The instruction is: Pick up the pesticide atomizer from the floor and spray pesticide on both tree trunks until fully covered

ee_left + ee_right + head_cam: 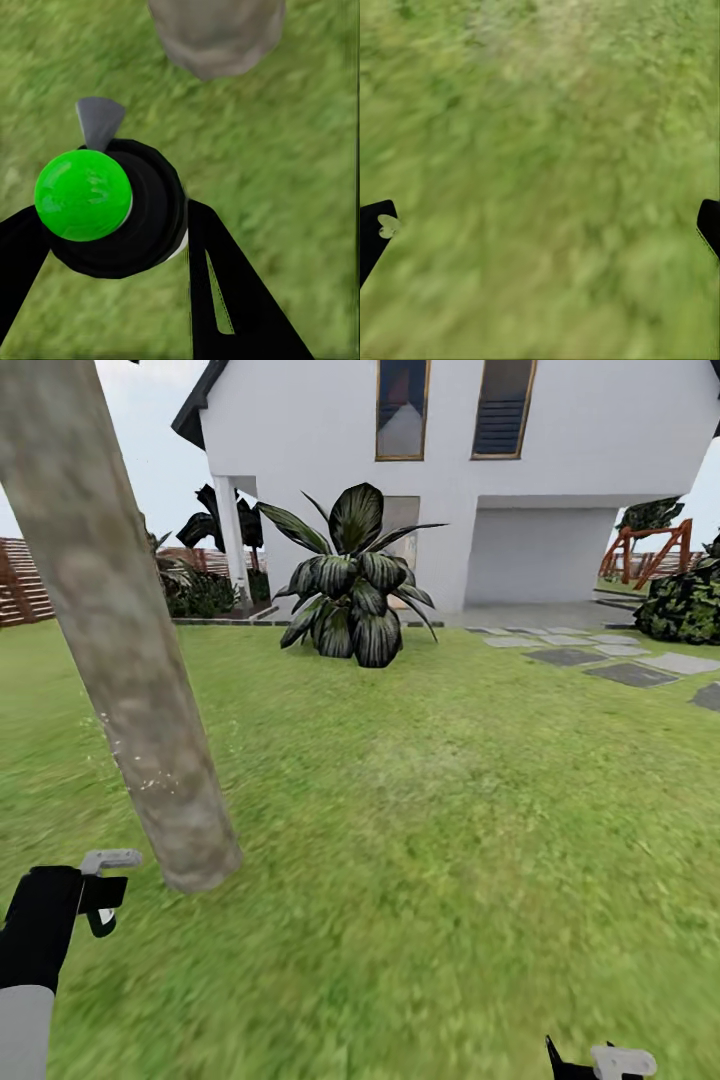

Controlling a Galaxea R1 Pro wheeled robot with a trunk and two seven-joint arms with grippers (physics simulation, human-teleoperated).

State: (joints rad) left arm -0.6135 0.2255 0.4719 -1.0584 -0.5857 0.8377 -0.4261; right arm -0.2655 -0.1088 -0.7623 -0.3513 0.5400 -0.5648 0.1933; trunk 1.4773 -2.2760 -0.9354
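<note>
Gripped between the two black fingers (225, 285) of the left gripper (112, 247) is the atomizer (112, 206), a black round body with a bright green cap and a grey trigger pointing toward the tree trunk (217, 34). In the head view the left gripper (95, 890) sits at about 8 o'clock, with the trunk (130, 680) just beside it at 10 o'clock, leaning up and out of frame; a few white specks (150, 782) of pesticide dot its lower bark. The right gripper (600, 1060) shows at 5 o'clock; in its wrist view its fingertips (375, 232) stand wide apart over bare lawn (540, 180), holding nothing. A broad-leaved striped plant (350, 580) stands at 12 o'clock before the white house (450, 460), well apart from the trunk. Grey paving slabs (630, 673) lie at 2 o'clock, a dark bush (685, 605) beyond them, and a brown slat fence (20, 580) at 9 o'clock. Open grass (420, 810) spreads between trunk, plant and slabs.
</note>
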